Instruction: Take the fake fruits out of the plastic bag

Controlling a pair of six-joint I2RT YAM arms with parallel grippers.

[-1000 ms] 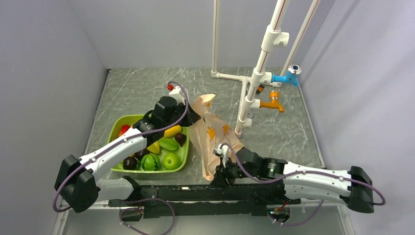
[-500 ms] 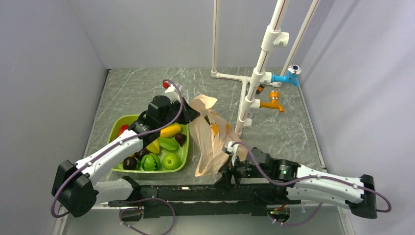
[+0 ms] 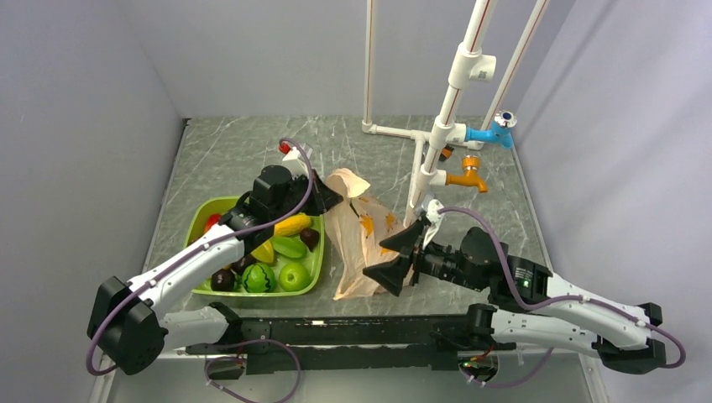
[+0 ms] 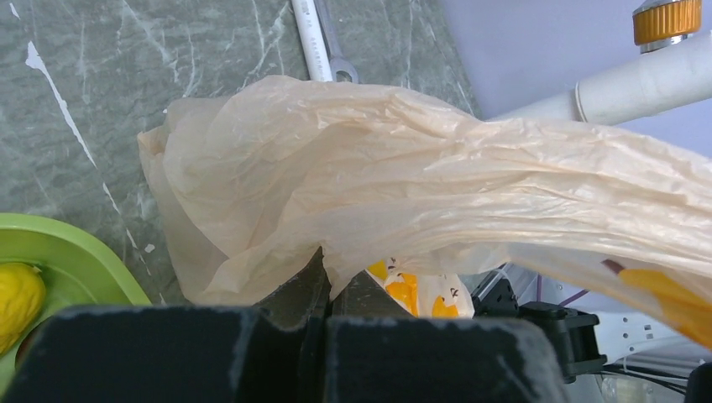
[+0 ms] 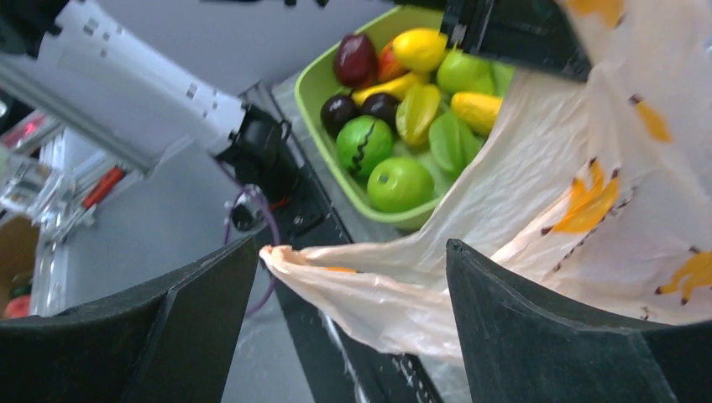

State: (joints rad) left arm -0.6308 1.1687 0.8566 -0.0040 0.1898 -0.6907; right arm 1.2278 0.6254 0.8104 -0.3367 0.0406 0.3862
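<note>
The plastic bag [image 3: 357, 239], thin peach-orange with orange marks, hangs slack from my left gripper [image 3: 334, 197], which is shut on its top edge. In the left wrist view the shut fingertips [image 4: 323, 277] pinch the crinkled film [image 4: 403, 176]. My right gripper [image 3: 395, 258] is open beside the bag's near lower part. In the right wrist view the bag's loose corner [image 5: 361, 285] lies between the spread fingers [image 5: 537, 327], unclamped. No fruit shows inside the bag. The red balls, orange, dark green one and kiwi are not clearly in view.
A green tub [image 3: 217, 206] left of the bag holds the striped watermelon [image 5: 363, 143], green apple [image 5: 399, 183], dark plums [image 5: 355, 57] and yellow and green fruits. A white pipe stand [image 3: 437, 134] with blue [image 3: 487, 134] and orange taps [image 3: 466, 179] rises just behind the bag.
My right gripper has risen from the bag's near end, swung forward and now stands open. The bag's lower part has dropped slack. My left gripper keeps the top pinched.
</note>
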